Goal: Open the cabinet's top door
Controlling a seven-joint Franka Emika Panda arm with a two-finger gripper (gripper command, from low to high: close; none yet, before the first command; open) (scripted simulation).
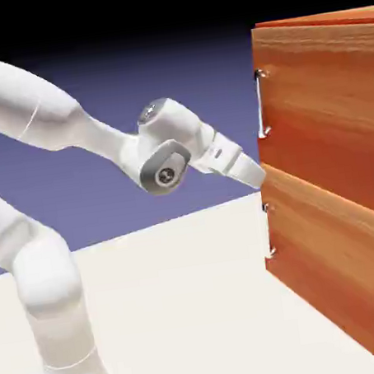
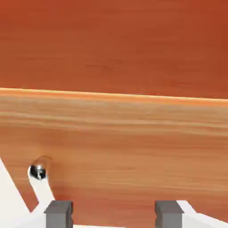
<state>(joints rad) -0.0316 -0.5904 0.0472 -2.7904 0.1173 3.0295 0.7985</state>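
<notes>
The cabinet (image 1: 328, 163) of reddish-brown wood stands at the exterior view's right. Its top door (image 1: 330, 113) carries a thin vertical silver handle (image 1: 260, 104) at its left edge. My gripper (image 1: 258, 177) hangs just left of the cabinet's front edge, below that handle and level with the seam between the two panels. In the hand view, wood fills the picture and a horizontal seam (image 2: 114, 93) crosses it. A shiny handle end (image 2: 38, 171) shows at lower left; which panel it belongs to I cannot tell. The gripper (image 2: 113, 213) is open, with both fingertips (image 2: 59, 213) apart and only wood behind the gap.
The lower panel (image 1: 332, 254) has a shorter handle (image 1: 268, 229) at its left edge, right under my gripper. The white table (image 1: 198, 305) stretches from the arm's base to the cabinet's foot.
</notes>
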